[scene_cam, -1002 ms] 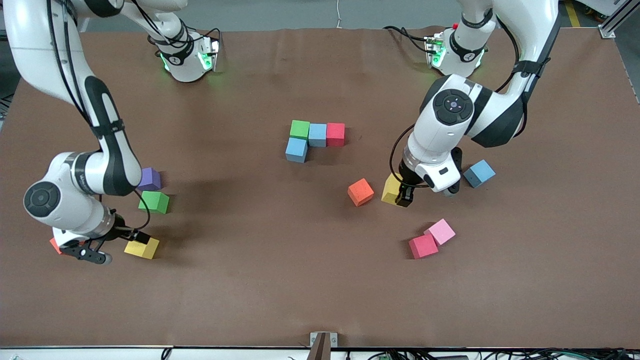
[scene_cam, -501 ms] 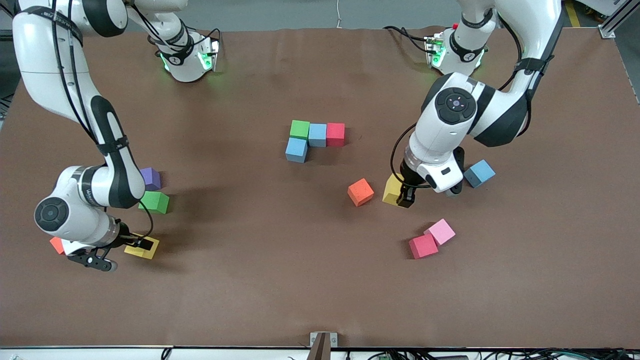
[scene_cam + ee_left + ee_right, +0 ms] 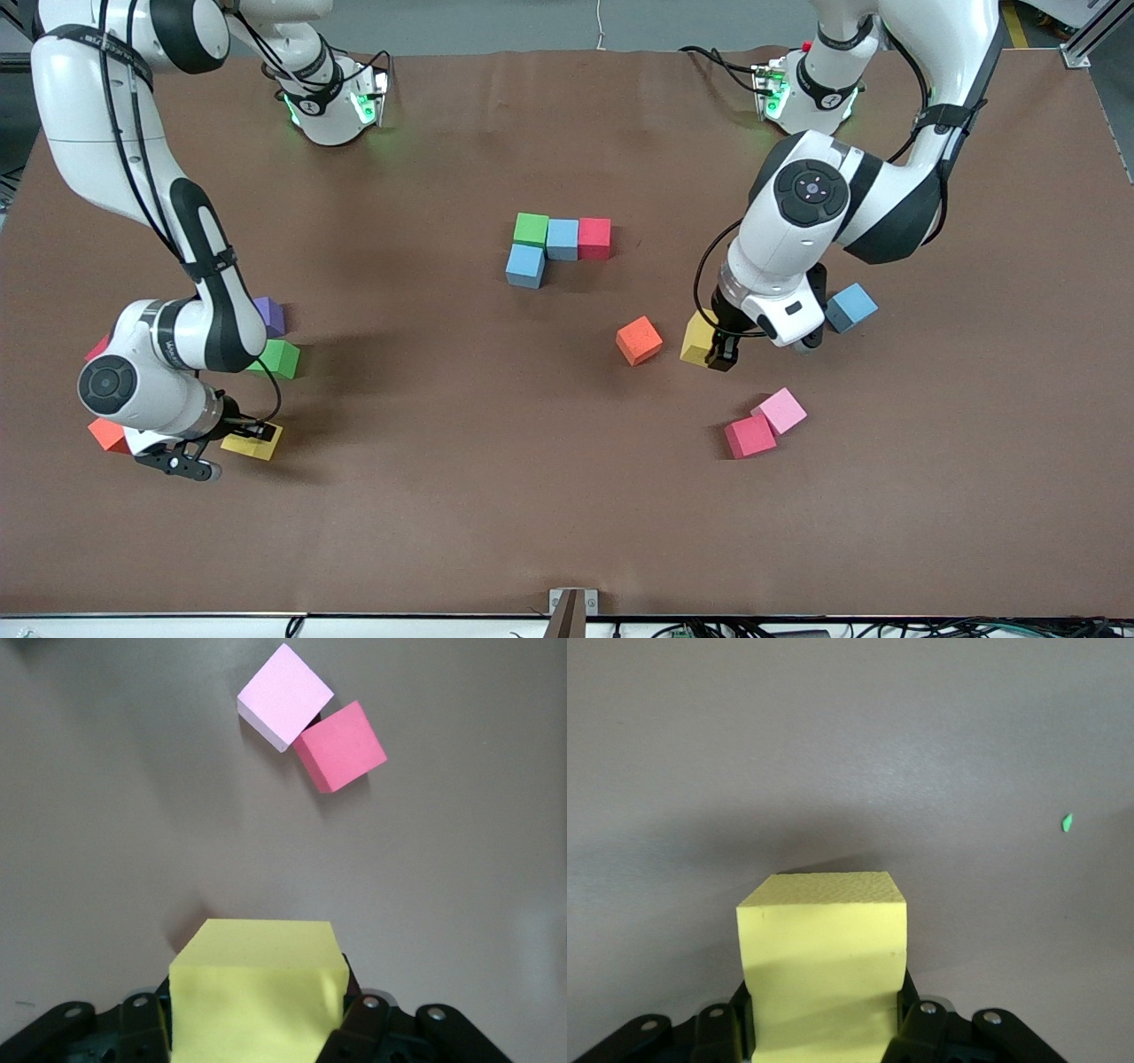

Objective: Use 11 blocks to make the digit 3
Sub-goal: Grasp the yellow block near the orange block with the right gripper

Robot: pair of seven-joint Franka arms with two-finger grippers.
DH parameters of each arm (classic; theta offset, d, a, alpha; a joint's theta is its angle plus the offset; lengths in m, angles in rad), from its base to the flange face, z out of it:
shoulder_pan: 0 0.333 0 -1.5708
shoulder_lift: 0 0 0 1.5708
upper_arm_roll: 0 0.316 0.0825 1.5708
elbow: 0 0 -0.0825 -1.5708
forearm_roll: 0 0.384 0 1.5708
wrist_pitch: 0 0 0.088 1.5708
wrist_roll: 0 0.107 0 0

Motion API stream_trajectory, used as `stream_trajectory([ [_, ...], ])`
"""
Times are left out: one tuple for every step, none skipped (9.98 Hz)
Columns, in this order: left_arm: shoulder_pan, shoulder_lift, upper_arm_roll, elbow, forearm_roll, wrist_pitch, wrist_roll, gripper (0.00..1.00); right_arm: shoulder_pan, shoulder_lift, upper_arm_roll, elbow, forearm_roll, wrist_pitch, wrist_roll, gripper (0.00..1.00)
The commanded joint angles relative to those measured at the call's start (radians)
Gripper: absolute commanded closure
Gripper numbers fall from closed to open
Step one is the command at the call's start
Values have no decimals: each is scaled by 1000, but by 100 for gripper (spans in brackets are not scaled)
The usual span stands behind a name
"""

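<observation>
A yellow block (image 3: pixel 255 441) near the right arm's end of the table is now being clamped by the right gripper (image 3: pixel 257 432), whose jaws were standing wide around it a second ago and are shown in the right wrist view pressed against both sides of the cube (image 3: pixel 824 966). The block is still being rested on the table, so only the grasp appears to have been completed and the lift is judged to be pending. A second yellow block (image 3: pixel 698 339) is being held closed-in by the left gripper (image 3: pixel 719 354), just beside an orange block (image 3: pixel 639 340); that grip is unchanged. The digit 3 (image 3: pixel 555 245) is being built at mid-table: only four cubes are joined so far, green (image 3: pixel 531 229), blue and red in a bar, another blue below, so most of the figure is still being awaited.
</observation>
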Motion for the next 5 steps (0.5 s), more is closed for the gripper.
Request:
stream_trajectory([
  [-4,7,-3,36,7,-28,4,87,0,-44,76,16,7,-45,-4,100],
  [-4,7,-3,36,7,-28,3,87,23,-91,103,15,9,-129,34,100],
  [-4,7,-3,37,7,-28,3,87,66,-128,133,15,9,-168,126,100],
  [-4,4,-3,37,5,-34,3,87,129,-136,143,10,9,-183,224,100],
  [-3,4,-3,45,5,-54,4,87,201,-138,144,7,9,-185,295,100],
])
